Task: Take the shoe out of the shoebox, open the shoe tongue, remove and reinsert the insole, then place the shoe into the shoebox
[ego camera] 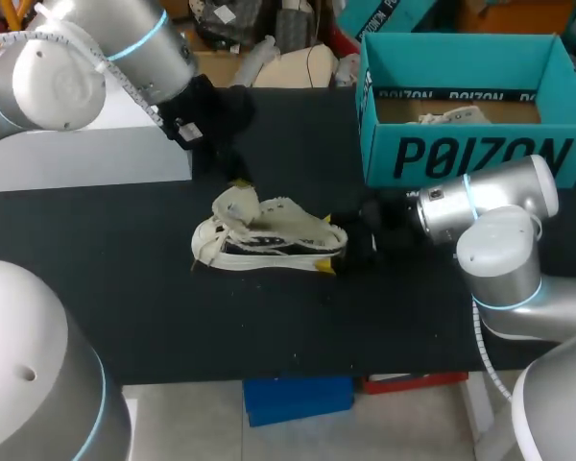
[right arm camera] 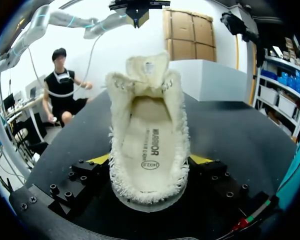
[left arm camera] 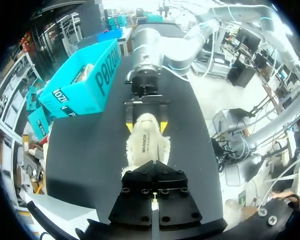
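The right hand point(left arm camera: 146, 126) squeezes the shoe point(ego camera: 269, 235) by its heel to steady it. The left hand point(ego camera: 238, 182), pinched shut, holds up the tongue point(right arm camera: 147, 62).

The left gripper point(left arm camera: 154, 200) hid the shoe's point(left arm camera: 146, 142) toe in its own wrist view. The pale contents point(ego camera: 451, 117) of the shoebox point(ego camera: 470, 158) were too small to identify.
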